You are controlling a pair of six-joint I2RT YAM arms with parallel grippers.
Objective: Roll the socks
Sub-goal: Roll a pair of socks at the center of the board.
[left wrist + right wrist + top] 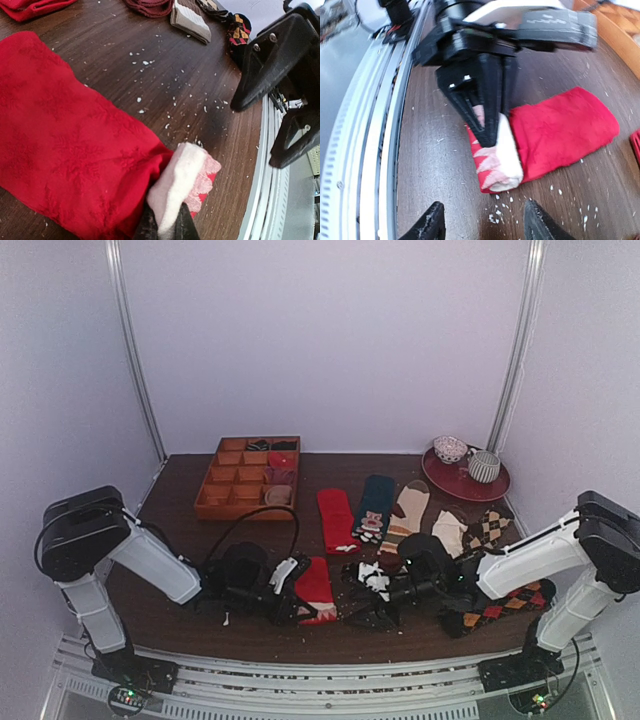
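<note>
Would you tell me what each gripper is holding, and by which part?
Left gripper pinches the red sock by its cream end; right gripper holds nothing.

Dark brown wooden table (180, 490), flecked with white specks (150, 62). Rear left: orange-brown wooden compartment tray (240, 513). Rear right: round red plate (450, 480) bearing a patterned bowl (450, 448) and a ribbed grey cup (484, 467).

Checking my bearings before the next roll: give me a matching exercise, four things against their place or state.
1 red fabric sock with cream patterned end
2 orange wooden compartment tray
3 dark red round plate
4 right gripper

A open, facing the sock
B far left of the table
C far right, carrying a patterned bowl
D pinched by left gripper

Pairs: 1-D, 2-B, 3-C, 4-A
</note>
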